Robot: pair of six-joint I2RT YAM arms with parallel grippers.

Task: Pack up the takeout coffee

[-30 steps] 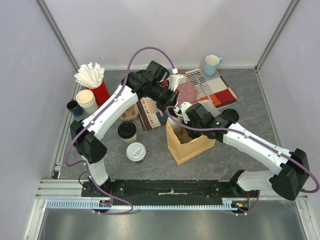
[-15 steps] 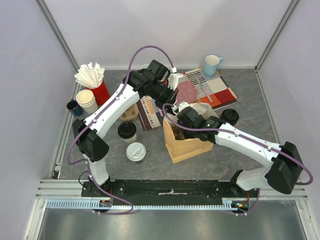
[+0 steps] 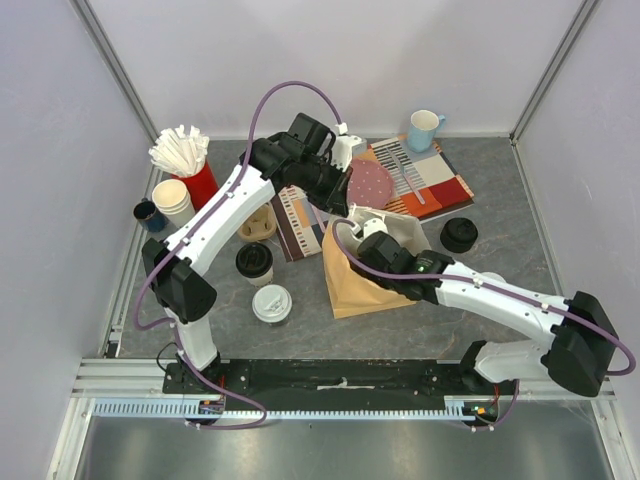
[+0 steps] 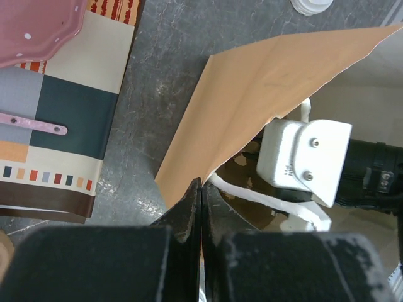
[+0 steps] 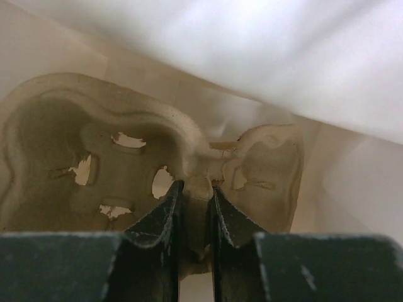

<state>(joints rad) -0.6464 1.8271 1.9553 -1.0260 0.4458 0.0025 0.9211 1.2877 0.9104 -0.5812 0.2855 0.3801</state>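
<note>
Left pincer (image 4: 201,189): clamped tight on the paper bag (image 4: 264,88) rim.
Right pincer (image 5: 194,196): inside the bag, squeezing the cup tray (image 5: 94,126) by its middle ridge.

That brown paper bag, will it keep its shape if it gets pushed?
Probably not: the paper bag looks thin, its wall leaning where the left gripper pinches its edge. It likely slides or tips easily, though the pulp carrier held inside by the right gripper may steady it.
</note>
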